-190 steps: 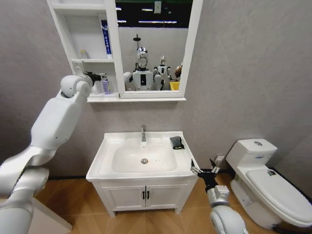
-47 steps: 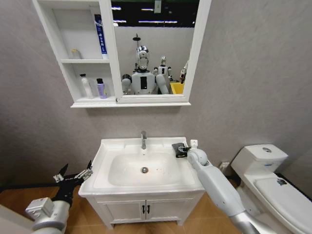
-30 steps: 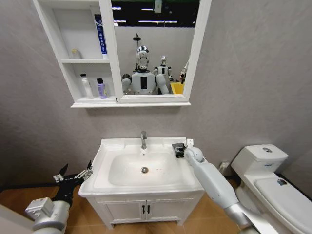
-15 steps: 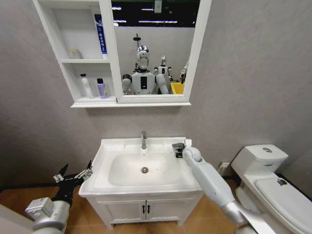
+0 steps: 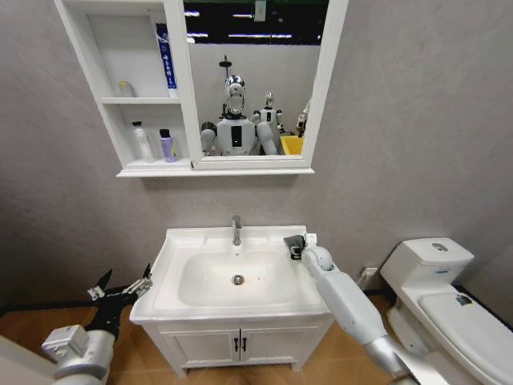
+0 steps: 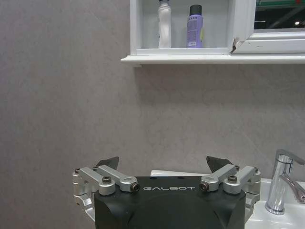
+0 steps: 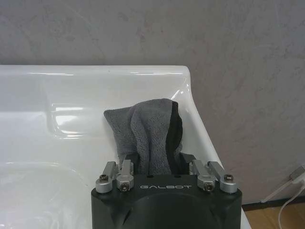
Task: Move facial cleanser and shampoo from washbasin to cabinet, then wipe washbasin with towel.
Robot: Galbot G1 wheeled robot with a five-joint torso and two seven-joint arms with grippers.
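Towel (image 7: 147,136) bunched between right gripper (image 7: 159,167) jaws, not yet pinched, on washbasin (image 5: 192,241) rim at 2 o'clock from drain; bowl lies toward 8. Left gripper (image 6: 163,167) spread, parked

I see bright, even indoor light, soft glare streaks on the washbasin (image 7: 95,90) rim, faint shadow under the cabinet (image 5: 212,171), wide-angle bending at head-view edges, everything sharp.
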